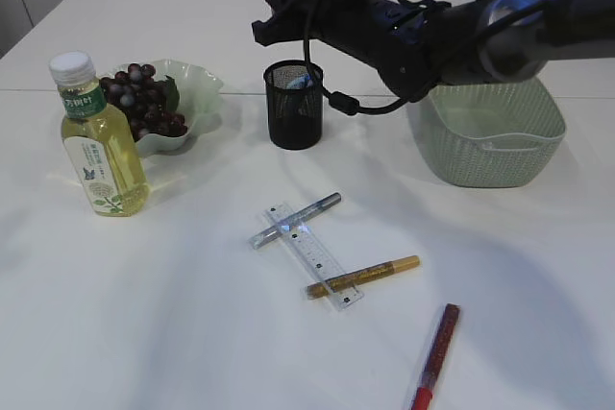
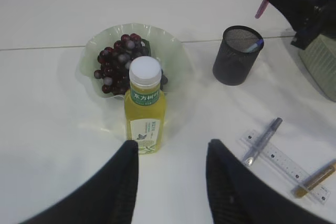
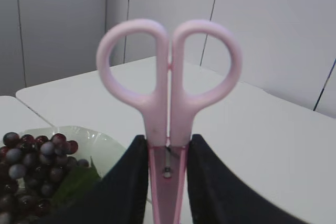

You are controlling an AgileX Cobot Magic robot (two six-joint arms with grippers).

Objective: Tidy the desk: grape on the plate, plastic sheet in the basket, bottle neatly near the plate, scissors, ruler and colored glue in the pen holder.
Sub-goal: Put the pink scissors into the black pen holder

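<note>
Resting on plate (image 1: 197, 79) (green, scalloped): grape (image 1: 144, 103) bunch.

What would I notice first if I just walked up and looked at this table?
Probably the pink scissors, held handles-up in the right gripper above the black mesh pen holder. Next, the yellow drink bottle standing at the left, right in front of a pale green plate piled with dark grapes. In the middle lies a clear ruler with a silver glue pen and a gold glue pen crossing it.

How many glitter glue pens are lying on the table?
3: a silver pen across the ruler, a gold pen on its lower end, a red pen near the front edge. The pen holder may hide more.
</note>
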